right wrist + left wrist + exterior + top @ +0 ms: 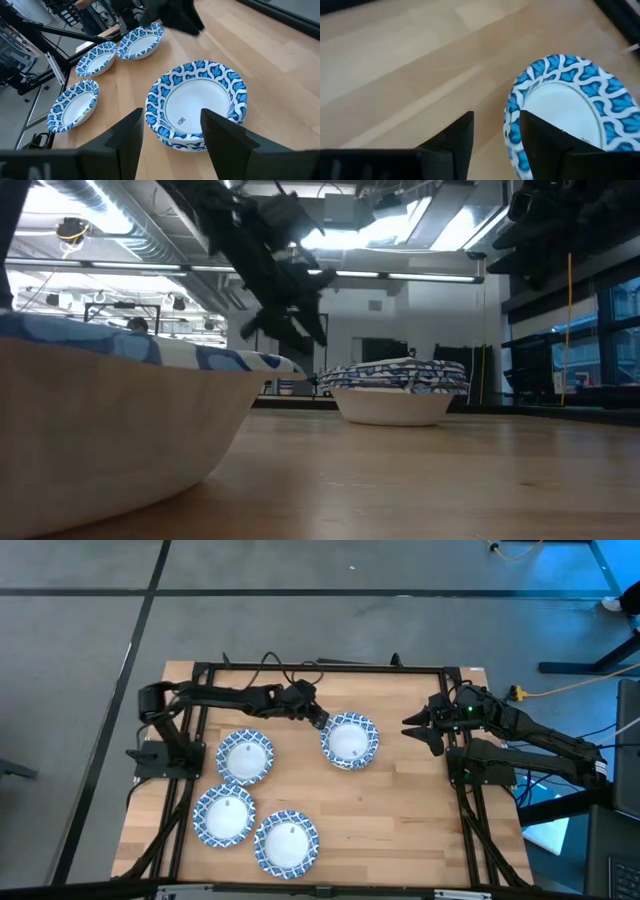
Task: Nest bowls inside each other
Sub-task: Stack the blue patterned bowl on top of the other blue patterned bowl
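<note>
Four bowl spots on the table [400,810].
Left gripper [318,717], fingers spread, hovers at the stack's [350,739] rim; three single bowls [245,756] lie apart; right gripper [420,727] spread, waits beside.

The nearest bowl [110,430] is cut off by the low view's edge and blurred.

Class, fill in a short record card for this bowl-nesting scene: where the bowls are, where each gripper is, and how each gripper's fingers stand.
Stack: nested bowls, centre of table
Single bowls: three on the left side
Left gripper: raised beside the stack's rim, fingers open, empty
Right gripper: right of the stack, apart from it, fingers open, empty
Task state: three bowls not yet nested
</note>
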